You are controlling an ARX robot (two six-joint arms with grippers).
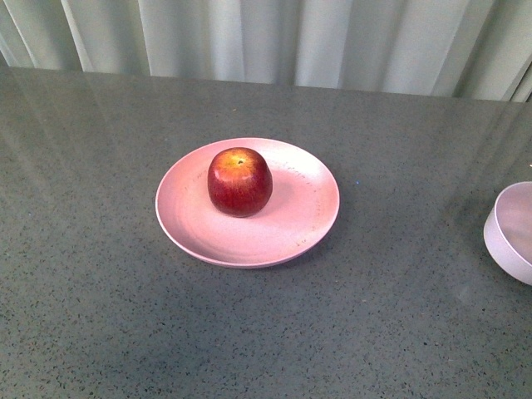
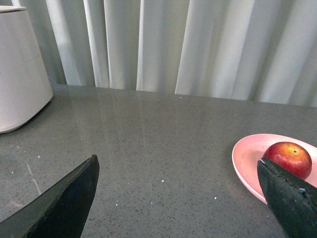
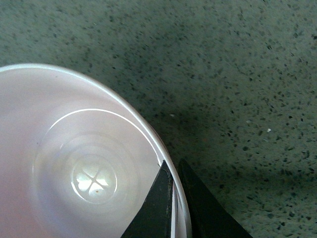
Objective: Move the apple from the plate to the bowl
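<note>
- Front view: the apple sits upright on the plate, a little toward 11 o'clock from the plate's middle, with its yellow stem patch facing up. The plate lies mid-bench. The bowl stands well apart from it at about 3 o'clock, cut off by the frame's edge. A pale curtain closes the far side at 12 o'clock. Neither arm shows here.
- Left wrist view: the left pincer is spread wide and holds nothing, with bare bench between its dark fingers. The apple on the plate shows just beyond one fingertip and is not between the two. A white appliance stands off at the bench's far side by the curtain.
- Right wrist view: the right pincer is closed down to a narrow gap on the rim of the bowl, with one finger inside the wall and the other outside. The bowl's inside is empty.
- Progress, as a judgement: the transfer itself has not begun, since the apple is untouched on the plate and the bowl has nothing in it. The right arm seems to be steadying or positioning the bowl. The approach to the apple, the grasp, the carry to the bowl and the release are all left.
</note>
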